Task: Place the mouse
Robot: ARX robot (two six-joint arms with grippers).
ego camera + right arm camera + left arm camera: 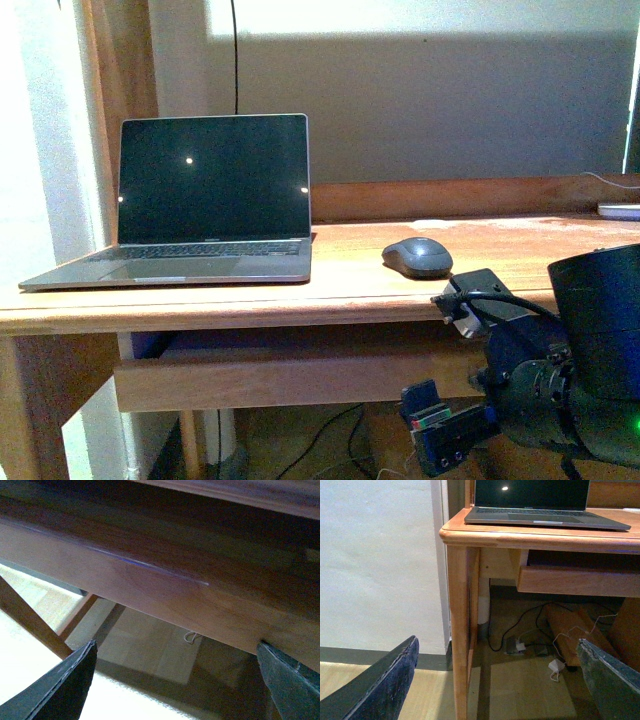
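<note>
The dark grey mouse [417, 257] lies on the wooden desk [350, 292], right of the laptop and near the front edge. Nothing holds it. My right arm [560, 370] is low at the right, in front of and below the desk edge, just right of the mouse. In the right wrist view my right gripper [175, 685] is open and empty, facing the underside of the desk front. My left gripper [500, 690] is open and empty, low by the desk's left leg [460, 630]. The mouse shows in neither wrist view.
An open laptop [215, 195] with a dark screen stands on the desk's left part; it also shows in the left wrist view [545, 500]. A flat white thing [620, 210] lies at the far right back. Cables and a white plug [555, 666] lie on the floor under the desk.
</note>
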